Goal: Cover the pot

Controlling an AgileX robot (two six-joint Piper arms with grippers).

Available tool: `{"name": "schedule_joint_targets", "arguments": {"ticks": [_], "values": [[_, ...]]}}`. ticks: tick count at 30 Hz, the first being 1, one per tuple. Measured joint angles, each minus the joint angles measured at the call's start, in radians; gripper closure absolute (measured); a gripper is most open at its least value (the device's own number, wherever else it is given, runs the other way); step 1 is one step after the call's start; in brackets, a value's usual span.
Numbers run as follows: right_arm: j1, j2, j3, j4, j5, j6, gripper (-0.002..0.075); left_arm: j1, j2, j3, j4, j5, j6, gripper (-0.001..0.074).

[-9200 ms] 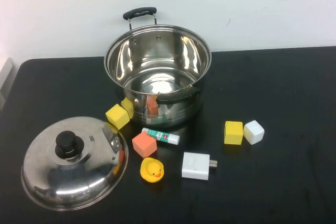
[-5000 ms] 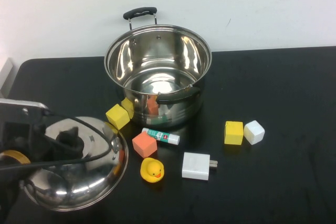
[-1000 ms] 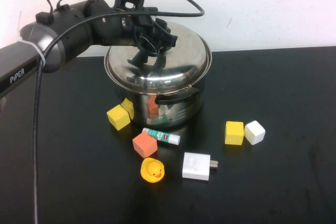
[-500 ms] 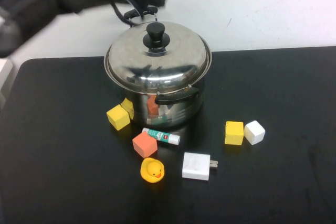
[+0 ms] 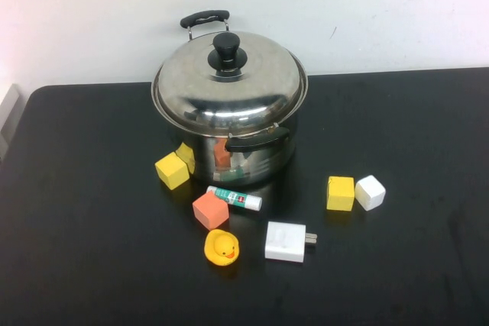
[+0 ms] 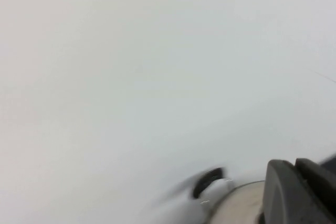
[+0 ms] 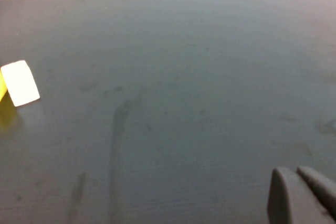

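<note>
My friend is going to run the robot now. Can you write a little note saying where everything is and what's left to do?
Left gripper: off the high view, raised high, back from the wall and the pot; both fingers show only in its wrist view. Right gripper: parked low over bare table, near the white cube.
The pot stands at the table's back middle; the lid sits level on its rim, knob up.
Done: pot covered.
Left: nothing on the pot; maybe park the left arm.
</note>
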Motion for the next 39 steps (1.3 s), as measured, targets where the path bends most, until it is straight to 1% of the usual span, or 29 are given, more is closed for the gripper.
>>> {"name": "schedule_joint_targets", "arguments": {"ticks": [4,9,16,22,26,29,34,39], "values": [[0.0,0.0,0.0,0.0,0.0,0.0,0.0728,0.0,-0.147,0.103,0.146,0.012,-0.123,0.0734],[0.0,0.0,0.0,0.0,0.0,0.0,0.0728,0.0,-0.361,0.339,0.248,-0.062,-0.206,0.0735],[0.0,0.0,0.0,0.0,0.0,0.0,0.0728,0.0,-0.663,0.701,0.265,-0.123,-0.276,0.0735],[0.0,0.0,0.0,0.0,0.0,0.0,0.0728,0.0,-0.907,1.039,0.267,-0.18,-0.39,0.0735],[0.0,0.0,0.0,0.0,0.0,0.0,0.0728,0.0,-1.037,1.267,0.267,-0.305,-0.422,0.0735],[0.0,0.0,0.0,0.0,0.0,0.0,0.0728,0.0,-1.092,1.398,0.267,-0.406,-0.425,0.0736],[0.0,0.0,0.0,0.0,0.0,0.0,0.0728,0.0,-1.114,1.52,0.265,-0.555,-0.505,0.0736],[0.0,0.0,0.0,0.0,0.0,0.0,0.0728,0.0,-1.114,1.527,0.265,-0.658,-0.538,0.0736]]}}
